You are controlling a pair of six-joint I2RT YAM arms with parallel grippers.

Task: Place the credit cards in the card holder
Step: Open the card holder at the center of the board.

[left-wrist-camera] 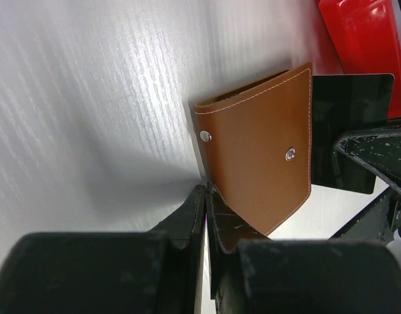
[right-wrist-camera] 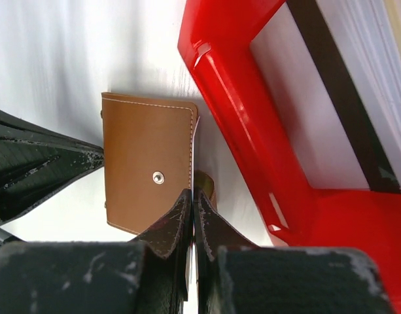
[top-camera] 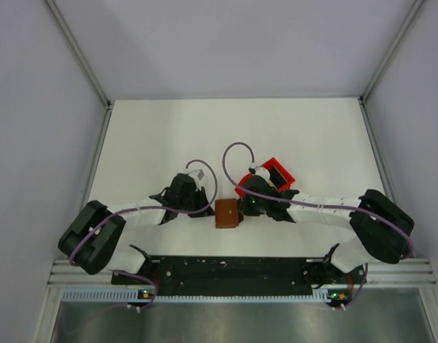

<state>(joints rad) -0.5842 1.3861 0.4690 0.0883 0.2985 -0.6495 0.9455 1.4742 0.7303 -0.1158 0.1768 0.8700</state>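
The wallet (top-camera: 226, 213) lay by the middle of the near edge of the counter (top-camera: 168, 136), its edge pinched in the all-but-shut left gripper (left-wrist-camera: 207, 191), which likely had to hold firm while the right gripper (right-wrist-camera: 193, 193), apparently clamped on a card (left-wrist-camera: 347, 131), slid it in level.

Closed brown card holder (left-wrist-camera: 256, 150) partly covers dark card (left-wrist-camera: 347, 131).

The left arm (top-camera: 143, 214) and right arm (top-camera: 319, 212) are built of white links and bulky black joint housings (top-camera: 93, 236), with a lilac cable (top-camera: 239, 144) looped behind each wrist. The left gripper (left-wrist-camera: 207, 193) and right gripper (right-wrist-camera: 193, 195) are fitted with black tapered fingers (right-wrist-camera: 171, 226), scuffed pale toward the tips.
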